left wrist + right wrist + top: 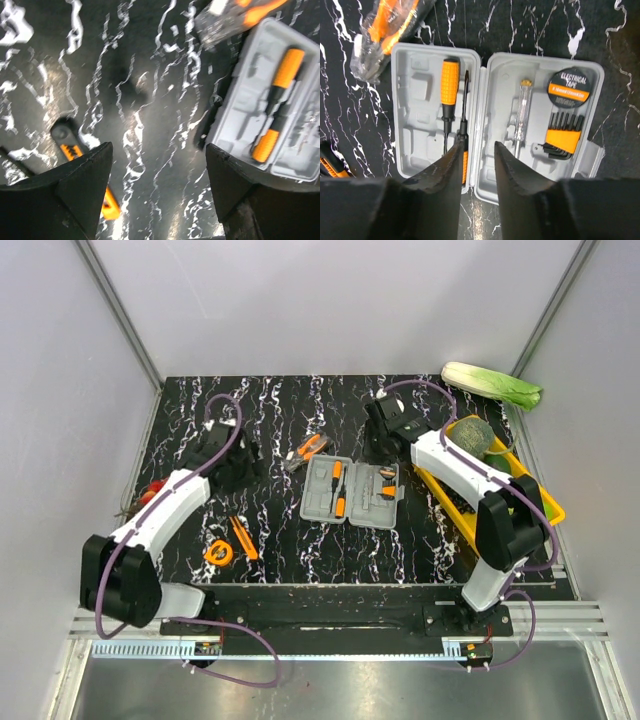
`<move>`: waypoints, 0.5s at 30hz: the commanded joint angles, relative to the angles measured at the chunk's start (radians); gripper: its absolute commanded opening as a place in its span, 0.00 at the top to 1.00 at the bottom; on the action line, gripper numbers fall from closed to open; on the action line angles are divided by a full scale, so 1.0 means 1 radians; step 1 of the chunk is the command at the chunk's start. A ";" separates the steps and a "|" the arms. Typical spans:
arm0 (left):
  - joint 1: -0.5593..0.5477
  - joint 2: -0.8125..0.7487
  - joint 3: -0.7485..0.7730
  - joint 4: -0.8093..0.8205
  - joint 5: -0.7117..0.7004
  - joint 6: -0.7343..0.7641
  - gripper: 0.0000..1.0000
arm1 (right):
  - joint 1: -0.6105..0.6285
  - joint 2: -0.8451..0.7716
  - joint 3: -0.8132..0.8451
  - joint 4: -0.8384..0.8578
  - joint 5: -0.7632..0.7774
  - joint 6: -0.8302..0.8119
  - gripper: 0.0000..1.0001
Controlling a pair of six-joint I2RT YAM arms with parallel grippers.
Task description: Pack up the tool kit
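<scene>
The grey tool case [352,492] lies open mid-table, with two orange-handled screwdrivers [451,85] in one half and a tester screwdriver, electrical tape [568,88] and hex keys in the other. Orange-and-black pliers [305,452] in a clear bag lie just behind the case. A tape measure [219,553] and an orange utility knife [243,537] lie front left. My left gripper [157,146] is wide open and empty above bare table, left of the case [272,100]. My right gripper [478,144] hovers over the case's hinge, jaws slightly apart and empty.
A yellow tray [548,508] of vegetables stands at the right edge under my right arm. A cabbage [490,383] lies at the back right. Something red [150,495] sits by the left edge. White walls close in the table.
</scene>
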 commanded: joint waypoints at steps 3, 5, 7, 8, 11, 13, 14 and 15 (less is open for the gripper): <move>0.063 -0.120 -0.117 -0.057 -0.052 -0.012 0.21 | 0.005 0.018 -0.075 -0.012 -0.047 0.045 0.74; 0.080 -0.134 -0.142 -0.065 -0.049 -0.020 0.21 | 0.008 0.035 -0.095 -0.030 -0.047 0.069 0.80; 0.095 -0.146 -0.162 -0.065 -0.039 -0.028 0.20 | 0.011 0.040 -0.120 -0.031 -0.044 0.088 0.88; 0.102 -0.148 -0.172 -0.060 -0.032 -0.028 0.20 | 0.011 0.043 -0.132 -0.031 -0.044 0.094 0.90; 0.120 -0.140 -0.189 -0.053 -0.016 -0.029 0.20 | 0.016 0.055 -0.164 -0.021 -0.059 0.106 0.96; 0.126 -0.135 -0.192 -0.048 -0.007 -0.028 0.20 | 0.016 0.068 -0.181 -0.011 -0.067 0.108 0.98; 0.129 -0.134 -0.194 -0.047 -0.006 -0.031 0.20 | 0.016 0.072 -0.189 -0.005 -0.070 0.108 0.99; 0.134 -0.131 -0.195 -0.045 -0.004 -0.031 0.20 | 0.016 0.078 -0.193 0.000 -0.068 0.111 1.00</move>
